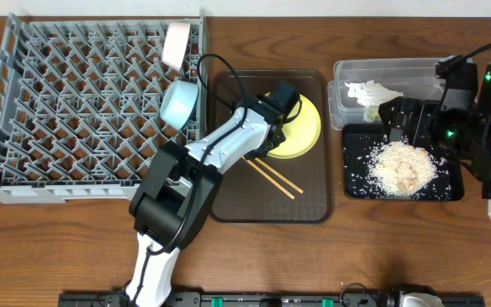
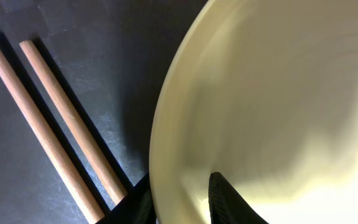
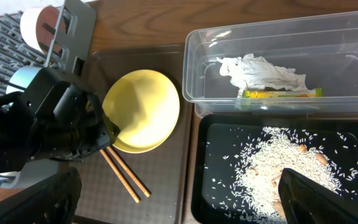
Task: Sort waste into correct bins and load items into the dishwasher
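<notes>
My left gripper (image 1: pixel 273 135) is closing on the left rim of the yellow plate (image 1: pixel 303 128), which sits on the dark brown serving tray (image 1: pixel 314 198). In the left wrist view one finger (image 2: pixel 229 202) lies inside the plate (image 2: pixel 278 93) and the other is under the rim. Two wooden chopsticks (image 1: pixel 273 177) lie beside it on the tray. My right gripper (image 3: pixel 179 205) stands open above the black tray (image 1: pixel 450 189) with the rice crumbs (image 1: pixel 403 166). The clear tub (image 1: pixel 348 72) holds the white napkin (image 3: pixel 260 70) and the green-yellow wrapper (image 3: pixel 281 93).
The grey dish rack (image 1: pixel 83 102) fills the left of the table. A light blue bowl (image 1: pixel 179 102) and a white cup (image 1: pixel 176 44) stand on edge at its right side. My left arm reaches across from the rack's corner to the serving tray.
</notes>
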`<control>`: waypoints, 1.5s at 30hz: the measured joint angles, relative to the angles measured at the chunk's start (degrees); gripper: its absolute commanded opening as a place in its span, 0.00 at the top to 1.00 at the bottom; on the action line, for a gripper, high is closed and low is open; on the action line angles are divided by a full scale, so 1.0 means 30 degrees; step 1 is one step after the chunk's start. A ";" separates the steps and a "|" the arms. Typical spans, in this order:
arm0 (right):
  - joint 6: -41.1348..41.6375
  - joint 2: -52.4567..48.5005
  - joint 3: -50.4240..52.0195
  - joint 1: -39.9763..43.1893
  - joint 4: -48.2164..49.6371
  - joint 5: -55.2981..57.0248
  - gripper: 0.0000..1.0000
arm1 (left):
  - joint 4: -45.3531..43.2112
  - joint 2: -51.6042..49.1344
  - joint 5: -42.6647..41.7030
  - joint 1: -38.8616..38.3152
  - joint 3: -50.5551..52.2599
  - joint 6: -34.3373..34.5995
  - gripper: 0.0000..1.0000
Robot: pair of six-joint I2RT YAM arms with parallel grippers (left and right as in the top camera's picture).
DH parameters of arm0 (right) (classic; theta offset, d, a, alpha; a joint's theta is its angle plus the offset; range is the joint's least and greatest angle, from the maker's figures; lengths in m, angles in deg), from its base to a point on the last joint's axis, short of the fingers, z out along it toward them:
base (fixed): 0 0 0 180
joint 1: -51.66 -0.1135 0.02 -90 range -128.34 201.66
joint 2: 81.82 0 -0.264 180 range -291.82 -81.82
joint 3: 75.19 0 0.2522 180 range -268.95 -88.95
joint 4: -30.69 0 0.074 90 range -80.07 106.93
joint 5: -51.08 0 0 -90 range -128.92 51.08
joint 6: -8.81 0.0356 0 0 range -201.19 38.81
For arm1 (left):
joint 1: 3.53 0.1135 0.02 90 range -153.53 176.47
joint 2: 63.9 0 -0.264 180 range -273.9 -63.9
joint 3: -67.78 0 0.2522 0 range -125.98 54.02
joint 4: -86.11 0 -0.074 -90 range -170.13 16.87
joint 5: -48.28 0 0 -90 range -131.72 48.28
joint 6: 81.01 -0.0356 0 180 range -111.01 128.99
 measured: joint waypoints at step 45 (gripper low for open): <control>0.0000 0.0000 0.0000 0.0000 0.0000 0.0000 0.01 | -0.2426 0.0095 0.0357 0.0525 -0.0146 -1.3078 0.93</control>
